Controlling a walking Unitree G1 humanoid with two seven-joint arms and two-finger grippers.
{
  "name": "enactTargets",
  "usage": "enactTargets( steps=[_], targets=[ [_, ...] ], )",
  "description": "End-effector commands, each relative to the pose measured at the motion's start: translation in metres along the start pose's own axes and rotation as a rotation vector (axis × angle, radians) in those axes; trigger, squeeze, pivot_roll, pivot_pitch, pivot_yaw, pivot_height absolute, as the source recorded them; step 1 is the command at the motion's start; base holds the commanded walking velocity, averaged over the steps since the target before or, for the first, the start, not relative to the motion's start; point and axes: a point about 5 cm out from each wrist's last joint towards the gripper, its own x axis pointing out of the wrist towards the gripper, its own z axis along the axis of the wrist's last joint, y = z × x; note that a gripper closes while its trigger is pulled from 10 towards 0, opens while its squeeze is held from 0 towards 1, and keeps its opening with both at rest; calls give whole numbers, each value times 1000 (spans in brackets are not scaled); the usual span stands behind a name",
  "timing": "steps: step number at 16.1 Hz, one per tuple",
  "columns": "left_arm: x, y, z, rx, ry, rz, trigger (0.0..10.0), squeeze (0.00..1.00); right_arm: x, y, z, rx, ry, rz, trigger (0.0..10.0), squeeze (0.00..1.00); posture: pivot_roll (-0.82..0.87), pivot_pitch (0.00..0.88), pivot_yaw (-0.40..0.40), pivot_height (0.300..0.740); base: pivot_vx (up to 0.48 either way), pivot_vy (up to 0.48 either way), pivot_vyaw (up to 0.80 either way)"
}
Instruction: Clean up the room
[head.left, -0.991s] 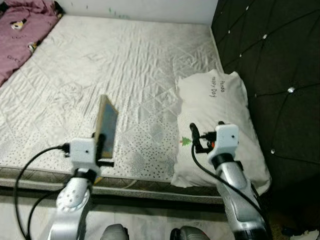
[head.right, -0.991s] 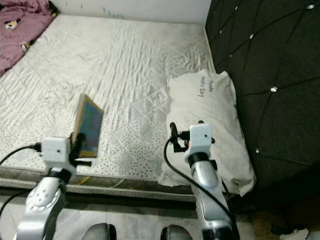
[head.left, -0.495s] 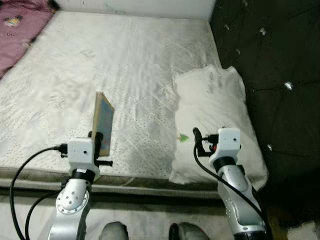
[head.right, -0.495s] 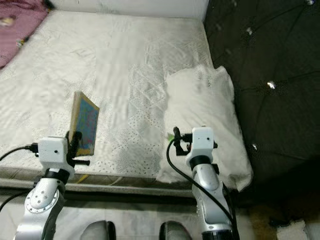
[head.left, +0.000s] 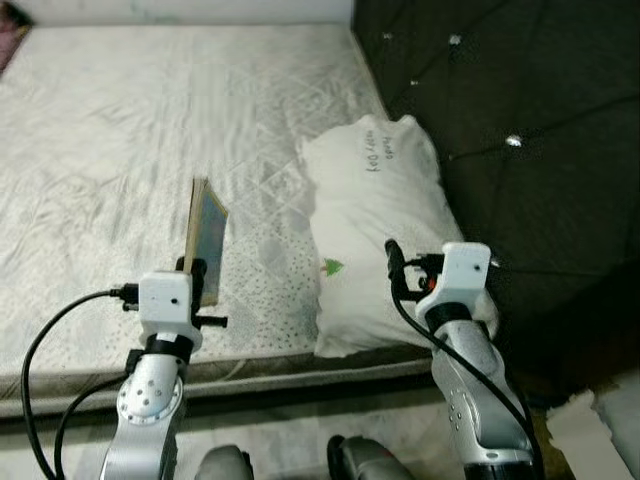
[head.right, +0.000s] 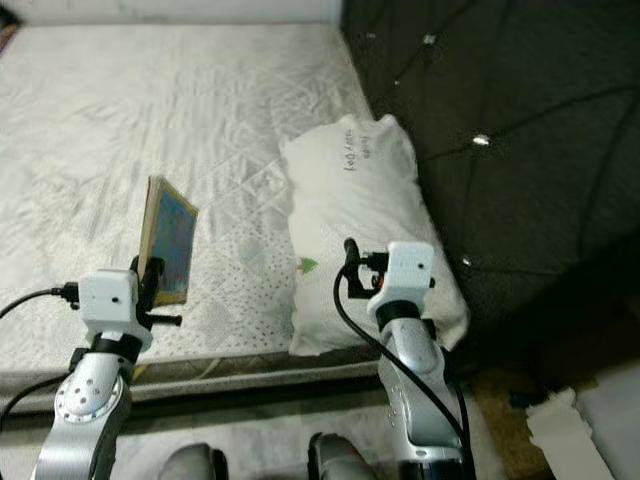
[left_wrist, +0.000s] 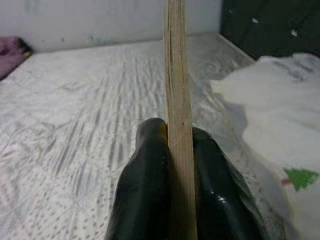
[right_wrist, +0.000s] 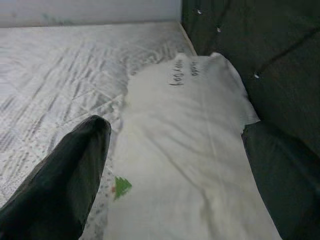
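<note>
Right, the left pincer (left_wrist: 172, 165) is gripping a thin flat book with a colourful cover (head.left: 206, 240), holding it upright on edge above the near part of the white quilted mattress (head.left: 120, 150). In the left wrist view, the two black fingers (left_wrist: 145, 180) are pressing tight against either side of the book's pale edge, so that pincer is clamped fully onto it. The book is standing tall over the silver left arm, cover facing toward the pillow side.

Over on the right, the right pincer (head.left: 392, 262) is hovering above the near end of the white pillow with dark handwriting and a small green tree print (head.left: 375, 215). The right wrist view is showing two black fingers (right_wrist: 75, 170), one on either side of the pillow, so that pincer's fingers are wide apart.

The pillow is lying at the mattress edge, right up against the dark tufted headboard with shiny studs (head.left: 520, 130). White crumpled paper (head.left: 590, 430) is lying on the floor by the robot's right side.
</note>
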Motion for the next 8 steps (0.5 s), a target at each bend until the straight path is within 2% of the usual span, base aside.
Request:
enactTargets(
  steps=[1, 4, 8],
  targets=[
    [0, 8, 9, -6, -45, 51, 10000, 0, -5, -8, -15, -14, 56, -27, 10000, 0, 80, 135, -6, 740, 0, 0, 0],
    [-4, 16, 7, -6, -41, 84, 10000, 0, -3, -5, -13, -3, 48, -5, 10000, 0, 81, 130, -5, 740, 0, 0, 0],
    [-1, 6, 7, 16, -53, 25, 10000, 0, -1, -6, -20, -7, 64, -3, 10000, 0, 76, 123, -8, 740, 0, 0, 0]
  ],
)
